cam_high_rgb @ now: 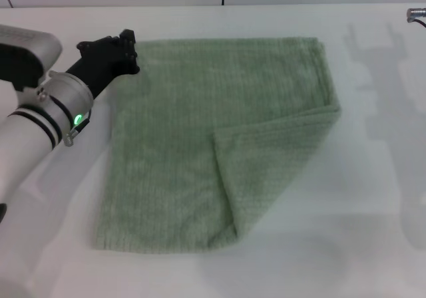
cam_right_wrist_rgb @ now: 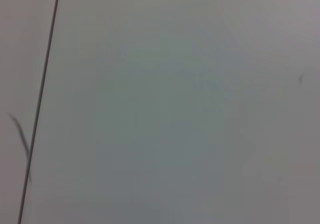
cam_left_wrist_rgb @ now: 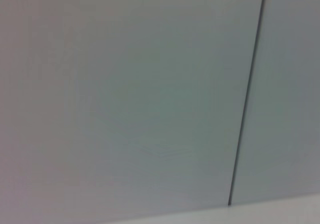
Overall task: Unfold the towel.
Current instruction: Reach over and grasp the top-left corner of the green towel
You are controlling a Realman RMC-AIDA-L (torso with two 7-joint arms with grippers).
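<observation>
White table (cam_high_rgb: 373, 178) against a pale panelled wall (cam_left_wrist_rgb: 125, 84). The towel (cam_high_rgb: 180, 145) lies flat, its far left corner beneath the left gripper (cam_high_rgb: 128, 53), which is nearly closed; whether the corner is clenched in it, cannot tell.

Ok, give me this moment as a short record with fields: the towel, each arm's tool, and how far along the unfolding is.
towel: green towel lies on the white table
fold: near right corner flap folded over onto the towel
left tool: left tool above the towel's far left corner
right tool: only a sliver at the far right edge
progress: not fully unfolded
</observation>
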